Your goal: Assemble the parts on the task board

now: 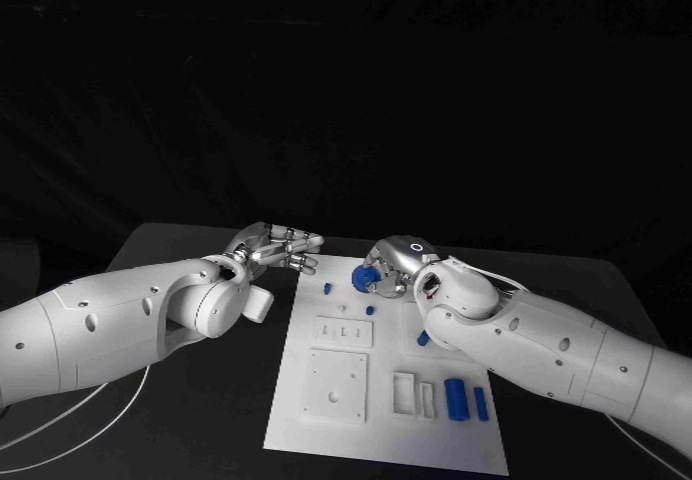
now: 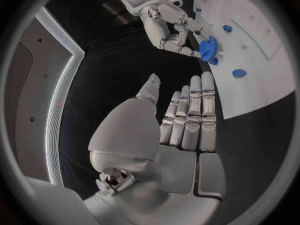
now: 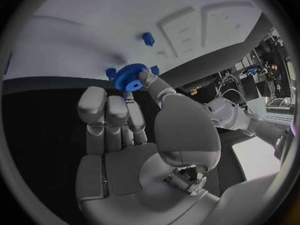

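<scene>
Clearly you were mid-placement: your right hand (image 1: 392,266) pinched the blue gear (image 3: 130,77) over the task board (image 1: 375,440); left hand (image 1: 277,246) idle, fingers loosely apart. Next, seat it squarely.

1. The board (image 1: 378,425) is a white flat plate in the middle of the black table, with raised white blocks on it.
2. A blue gear (image 3: 130,77) is at the far edge of the board, pinched by the right hand (image 3: 134,130).
3. A small blue peg (image 1: 327,288) stands near the far left corner.
4. Two blue cylinders (image 1: 456,398) lie side by side at the near right.
</scene>
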Motion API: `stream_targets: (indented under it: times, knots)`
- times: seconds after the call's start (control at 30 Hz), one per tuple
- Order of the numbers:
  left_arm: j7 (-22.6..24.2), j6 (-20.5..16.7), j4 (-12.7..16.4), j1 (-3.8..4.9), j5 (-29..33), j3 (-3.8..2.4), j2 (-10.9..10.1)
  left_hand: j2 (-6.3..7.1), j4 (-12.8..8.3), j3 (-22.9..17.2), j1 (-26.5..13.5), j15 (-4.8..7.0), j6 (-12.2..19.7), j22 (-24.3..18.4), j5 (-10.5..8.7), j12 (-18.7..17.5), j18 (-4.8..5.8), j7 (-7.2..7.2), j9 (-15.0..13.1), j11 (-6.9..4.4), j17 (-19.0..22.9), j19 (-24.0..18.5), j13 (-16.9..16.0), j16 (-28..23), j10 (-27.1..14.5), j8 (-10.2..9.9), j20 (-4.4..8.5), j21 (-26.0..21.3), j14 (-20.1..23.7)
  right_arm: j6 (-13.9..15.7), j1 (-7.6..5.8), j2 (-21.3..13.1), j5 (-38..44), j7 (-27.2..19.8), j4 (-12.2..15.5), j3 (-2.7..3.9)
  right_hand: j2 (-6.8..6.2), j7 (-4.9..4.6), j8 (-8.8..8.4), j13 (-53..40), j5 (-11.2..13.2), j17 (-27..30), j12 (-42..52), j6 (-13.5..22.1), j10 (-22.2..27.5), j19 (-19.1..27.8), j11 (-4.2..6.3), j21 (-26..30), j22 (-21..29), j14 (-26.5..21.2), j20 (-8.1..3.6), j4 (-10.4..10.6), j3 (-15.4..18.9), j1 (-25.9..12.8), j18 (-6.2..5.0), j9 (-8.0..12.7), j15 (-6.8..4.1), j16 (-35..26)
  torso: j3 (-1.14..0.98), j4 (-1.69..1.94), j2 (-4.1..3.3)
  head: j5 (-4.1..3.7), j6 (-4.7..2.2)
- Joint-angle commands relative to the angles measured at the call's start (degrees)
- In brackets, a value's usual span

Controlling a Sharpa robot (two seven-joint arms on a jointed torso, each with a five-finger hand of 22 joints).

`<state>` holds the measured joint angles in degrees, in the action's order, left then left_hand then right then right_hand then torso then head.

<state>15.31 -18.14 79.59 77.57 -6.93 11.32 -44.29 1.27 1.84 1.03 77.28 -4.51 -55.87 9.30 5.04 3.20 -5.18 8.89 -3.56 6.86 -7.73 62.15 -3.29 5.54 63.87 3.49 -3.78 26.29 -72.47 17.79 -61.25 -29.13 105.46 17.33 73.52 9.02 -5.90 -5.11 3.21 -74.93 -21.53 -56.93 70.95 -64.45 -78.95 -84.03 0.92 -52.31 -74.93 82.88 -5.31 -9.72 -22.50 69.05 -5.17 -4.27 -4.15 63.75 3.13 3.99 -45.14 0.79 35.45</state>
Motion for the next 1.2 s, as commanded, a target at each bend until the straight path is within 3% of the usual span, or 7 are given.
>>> stream_targets:
  times: [0.03, 0.2, 0.33, 0.8, 0.93, 1.1, 1.2]
  knots:
    - [0.54, 0.21, 0.21, 0.07, -0.18, -0.06, 0.23, -0.29, -0.13, 0.06, -0.16, -0.1, 0.41, 0.06, 0.0, 0.2, -1.01, -0.16, -0.03, 0.06, -0.07, -0.3, -0.08, 0.32, -0.5, 0.06, 0.11, 0.2, -0.03, -0.33, 0.03, 0.73, 1.97, 0.41, -0.96, -0.32, -0.26, 0.95, 0.41, -4.52, 0.03, 0.06, -0.44, -3.04, -0.22, -3.4, -0.06, 0.24, -2.54, -0.05, -0.48, 0.2, -0.14, -0.11, 0.93, -0.85, -0.39, -0.36, 0.02, -0.02, -0.08, -0.06, 0.08]
    - [0.55, 0.24, 0.18, 0.07, -0.18, -0.06, 0.35, -0.28, -0.18, -0.01, -0.18, -0.12, 0.36, 0.03, 0.01, 0.2, -1.02, -0.14, -0.04, 0.08, -0.07, -0.33, -0.08, 0.32, -0.48, 0.08, 0.1, 0.27, -0.03, -0.26, 0.03, 1.84, 2.34, 0.6, -2.46, -0.73, -0.29, 0.95, 0.4, -4.47, 0.29, 0.16, -0.56, -2.99, -0.17, -3.41, -0.06, 0.34, -2.53, -0.08, -0.5, 0.32, -0.08, -0.12, 0.91, -0.83, -0.41, -0.46, -0.11, -0.02, -0.04, -0.01, 0.16]
    - [0.52, 0.31, 0.12, 0.07, -0.19, -0.06, 0.44, -0.28, -0.18, -0.01, -0.18, -0.12, 0.36, 0.03, 0.01, 0.2, -1.02, -0.14, -0.04, 0.08, -0.07, -0.33, -0.08, 0.32, -0.48, 0.08, 0.1, 0.27, -0.03, -0.2, 0.04, 2.53, 2.69, 0.82, -3.74, -0.9, -0.34, 0.95, 0.4, -4.48, 0.41, 0.16, -0.57, -2.99, -0.18, -3.42, -0.05, 0.35, -2.54, -0.07, -0.49, 0.39, -0.04, -0.1, 0.92, -0.83, -0.4, -0.47, -0.04, 0.06, -0.05, 0.02, 0.25]
    - [0.41, 0.45, -0.04, 0.07, -0.19, -0.06, 0.7, -0.28, -0.18, -0.01, -0.18, -0.12, 0.36, 0.03, 0.01, 0.2, -1.02, -0.14, -0.04, 0.08, -0.07, -0.33, -0.08, 0.32, -0.48, 0.08, 0.1, 0.27, -0.03, -0.16, 0.05, 4.61, 2.43, 0.43, -6.85, -1.84, -0.58, 0.74, 0.38, -4.06, 1.36, 0.44, -1.41, -2.15, 0.29, -3.38, -0.2, 0.81, -2.47, -0.14, -0.47, 0.84, 0.06, -0.19, 0.88, -0.52, -0.36, -0.84, -0.13, -0.12, -0.03, 0.24, 0.35]
    - [0.36, 0.49, -0.07, 0.07, -0.19, -0.06, 0.77, -0.28, -0.18, -0.01, -0.18, -0.12, 0.36, 0.03, 0.01, 0.2, -1.02, -0.14, -0.04, 0.08, -0.07, -0.33, -0.08, 0.32, -0.48, 0.08, 0.1, 0.27, -0.03, -0.39, 0.05, 5.04, 1.92, 0.17, -7.44, -2.14, -0.98, 0.58, 0.39, -3.95, 5.53, 0.49, -1.52, -1.27, 0.28, -3.41, -0.34, 1.13, -2.38, -0.11, -0.43, 2.4, 0.7, -0.6, 0.79, -0.13, -0.31, -0.96, -0.12, -0.09, -0.07, 0.27, 0.36]
    - [0.31, 0.49, -0.1, 0.07, -0.19, -0.06, 0.81, -0.24, -0.22, 0.02, -0.3, -0.14, 0.6, 0.0, -0.04, 0.2, -1.02, -0.1, -0.03, 0.12, -0.07, -0.41, -0.08, 0.33, -0.54, 0.06, 0.07, 0.32, 0.01, -0.67, 0.05, 5.32, 1.04, -0.16, -7.94, -2.35, -2.09, 0.43, 0.43, -3.87, 10.49, 0.46, -1.55, -0.08, 0.28, -3.44, -0.52, 1.19, -2.32, -0.12, -0.41, 7.28, 1.62, -1.49, 0.6, 0.08, -0.31, -1.04, -0.14, -0.1, -0.02, 0.31, 0.42]
    - [0.27, 0.48, -0.09, 0.08, -0.19, -0.06, 0.78, -0.24, -0.22, 0.02, -0.3, -0.14, 0.6, 0.0, -0.04, 0.2, -1.02, -0.1, -0.03, 0.12, -0.07, -0.41, -0.08, 0.33, -0.54, 0.06, 0.07, 0.32, 0.01, -0.57, 0.05, 5.34, 0.44, -0.11, -8.16, -2.4, -2.91, 0.16, 0.4, -3.81, 16.62, 0.48, -1.58, 1.17, 0.29, -3.46, -0.71, 1.2, -2.28, -0.13, -0.35, 11.65, 1.82, -3.71, 0.47, 0.17, -0.23, -1.1, -0.14, -0.18, 0.0, 0.37, 0.41]
